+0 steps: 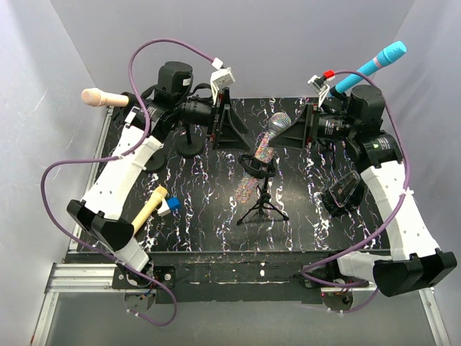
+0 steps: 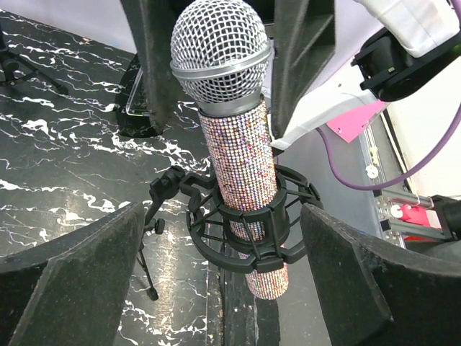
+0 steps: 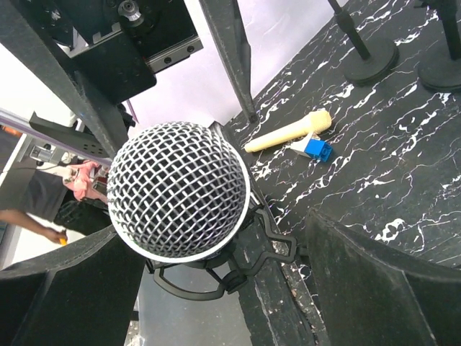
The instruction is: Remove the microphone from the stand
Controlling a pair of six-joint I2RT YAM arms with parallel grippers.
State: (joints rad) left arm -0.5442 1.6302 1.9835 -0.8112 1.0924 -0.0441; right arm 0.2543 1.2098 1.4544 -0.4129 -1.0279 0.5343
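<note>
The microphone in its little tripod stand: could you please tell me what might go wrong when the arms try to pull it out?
1. The microphone seems to sit snugly in the ring mount. With neither open gripper holding the tripod, a pull could lift or topple it.
2. The left gripper and right gripper face each other near the microphone's top, so their fingers might collide.

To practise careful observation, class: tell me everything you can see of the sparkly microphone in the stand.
The microphone has a silver wire-mesh ball head, a grey band beneath it, and a body covered in tiny sparkling stones. It sits tilted, head up, pushed through a black ring-shaped shock mount that clasps its lower body, the tail poking out below. The mount tops a small black tripod stand on the marbled table. Nothing else touches it.
</note>
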